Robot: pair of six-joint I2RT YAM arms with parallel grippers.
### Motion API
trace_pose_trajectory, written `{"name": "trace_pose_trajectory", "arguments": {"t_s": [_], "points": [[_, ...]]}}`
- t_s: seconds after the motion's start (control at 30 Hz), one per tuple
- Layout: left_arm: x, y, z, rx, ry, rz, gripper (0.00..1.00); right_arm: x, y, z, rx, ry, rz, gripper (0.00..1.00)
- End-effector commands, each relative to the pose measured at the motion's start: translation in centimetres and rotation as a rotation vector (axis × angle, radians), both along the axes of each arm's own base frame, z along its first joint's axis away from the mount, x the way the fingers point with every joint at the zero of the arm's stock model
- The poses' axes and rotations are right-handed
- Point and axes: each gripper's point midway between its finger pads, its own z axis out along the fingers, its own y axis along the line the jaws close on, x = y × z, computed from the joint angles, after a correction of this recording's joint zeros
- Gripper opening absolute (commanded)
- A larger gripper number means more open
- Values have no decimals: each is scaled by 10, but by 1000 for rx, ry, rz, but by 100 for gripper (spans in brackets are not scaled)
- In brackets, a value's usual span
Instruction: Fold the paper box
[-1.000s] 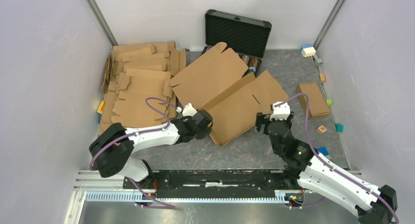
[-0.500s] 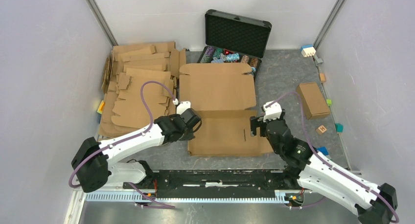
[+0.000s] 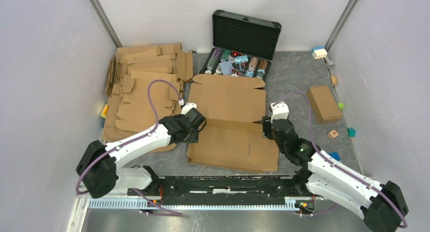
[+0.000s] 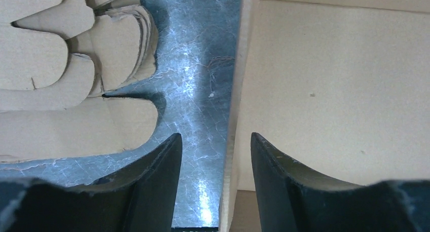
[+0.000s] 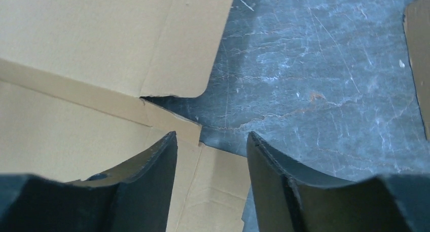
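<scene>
1. Grey mottled table (image 3: 299, 80) betw. pale walls (image 3: 50, 65), seen from above.
2. Centre: paper box (image 3: 228, 103), a flat brown sheet w/ one crease across its middle; far edge just in front of the open black case (image 3: 247, 33).
3. Sheet's left edge, near the crease: left gripper (image 4: 213, 141). Fingers (image 4: 152, 171) stand apart; the sheet's edge runs through the gap, nothing clamped.
4. Sheet's right edge: right gripper (image 5: 212, 138), over the notch betw. two flaps. Fingers (image 5: 152, 171) apart, gripping nothing.
5. Left side: stack of cardboard blanks (image 3: 144, 90), just beside the sheet w/ a strip of table between.
6. Right side: small cardboard box (image 3: 323, 103), well apart from the sheet; coloured blocks (image 3: 334, 134) near it.
</scene>
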Motion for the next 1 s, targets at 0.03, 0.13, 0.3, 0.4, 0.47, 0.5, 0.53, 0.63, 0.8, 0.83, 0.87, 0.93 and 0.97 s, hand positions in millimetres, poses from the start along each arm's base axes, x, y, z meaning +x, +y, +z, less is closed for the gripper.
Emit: {"name": "trace_pose_trajectory", "arguments": {"t_s": [0.03,0.13,0.3,0.4,0.47,0.5,0.53,0.63,0.8,0.83,0.87,0.93,0.97], "points": [[7,-14,14,-57,-40,-62,59,5,-36,1,21,-45,-232,39],[8,-14,9,-51,-33,-59,55,6,-48,-6,11,-51,-286,22],[14,-11,-1,-6,-31,-23,54,11,-44,-20,-32,-18,-252,8],[21,-10,-4,15,-45,1,53,19,-37,-23,-47,3,-201,7],[23,-12,-8,17,-44,4,52,23,-32,-25,-47,17,-167,7],[25,-13,-11,18,-41,5,51,25,-32,-26,-47,18,-165,7],[30,-12,-17,46,-41,15,48,31,-31,-26,-54,3,-159,6],[35,-8,-21,86,-48,26,46,35,-24,-29,-50,15,-129,4],[40,-10,-23,98,-58,17,42,32,23,-34,-3,61,147,2],[40,-12,-23,91,-57,9,41,30,29,-34,10,61,185,2],[41,-13,-24,91,-58,2,41,27,34,-32,24,60,217,3],[42,-14,-24,97,-57,-8,41,22,40,-28,52,44,262,5],[43,-15,-25,97,-56,-11,40,20,41,-27,63,34,274,6]]}}
